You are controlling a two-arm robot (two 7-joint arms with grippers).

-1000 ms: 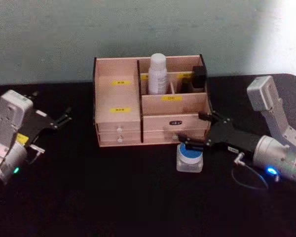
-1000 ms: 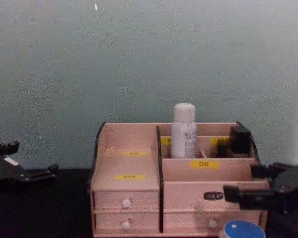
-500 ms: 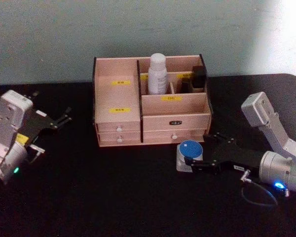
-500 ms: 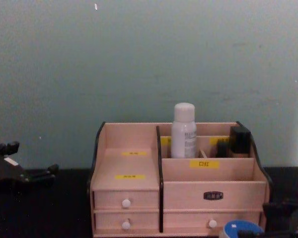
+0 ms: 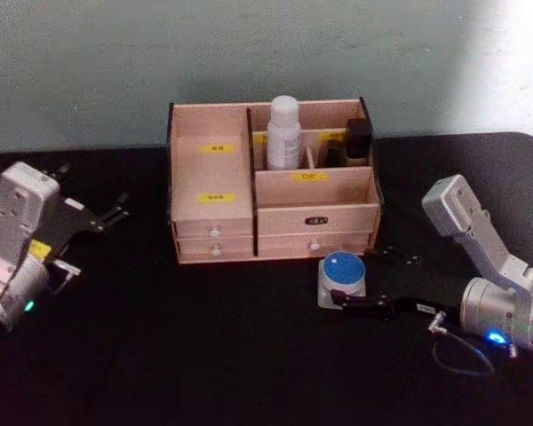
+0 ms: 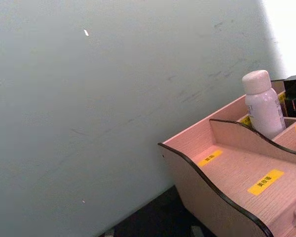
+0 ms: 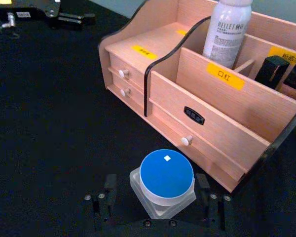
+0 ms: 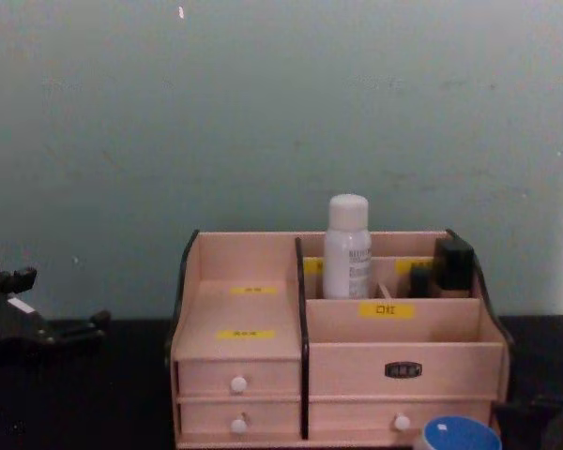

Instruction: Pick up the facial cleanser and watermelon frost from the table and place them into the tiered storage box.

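Down from drawer height to the table [image 5: 204, 355] inside a second for the right gripper [image 7: 156, 183], now straddling the watermelon frost [image 5: 342, 270] with fingers [image 7: 109, 190] spread wide, not yet closed. Still on the table just before the tiered storage box [image 5: 191, 173], so grasp next, probably. Already upright in a rear compartment: the facial cleanser [image 5: 283, 133]. From the right wrist, clear gaps either side of the jar; from the chest, merely its blue lid [image 8: 455, 434]. Parked far left, fingers apart, empty: the left gripper [image 5: 120, 207].
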